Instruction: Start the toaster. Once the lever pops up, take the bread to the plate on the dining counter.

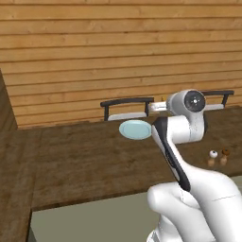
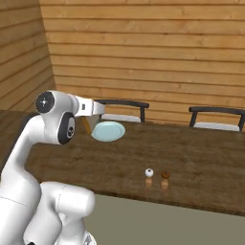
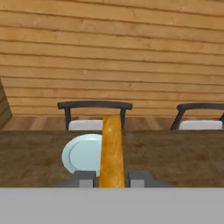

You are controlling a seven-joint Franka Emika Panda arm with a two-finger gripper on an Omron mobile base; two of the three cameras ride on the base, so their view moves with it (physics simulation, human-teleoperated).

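Note:
My gripper (image 3: 112, 179) is shut on the bread (image 3: 112, 151), a thin orange-tan slice seen edge-on that sticks out forward between the two fingers. The hand hovers above the dining counter (image 3: 183, 153), near its far edge. The pale bluish-white plate (image 3: 81, 155) lies on the wood just below and left of the slice. From the right base view the gripper (image 2: 98, 111) sits over the near left rim of the plate (image 2: 108, 130), with the bread (image 2: 87, 125) hanging under it. In the left base view the plate (image 1: 134, 129) shows left of the wrist. The toaster and its lever are out of view.
Two small shakers, one white-topped (image 2: 149, 178) and one brown-topped (image 2: 165, 181), stand on the counter (image 2: 201, 153) to the right of the arm. Two dark-backed chairs (image 2: 119, 109) (image 2: 217, 117) stand behind the counter against the wood-plank wall.

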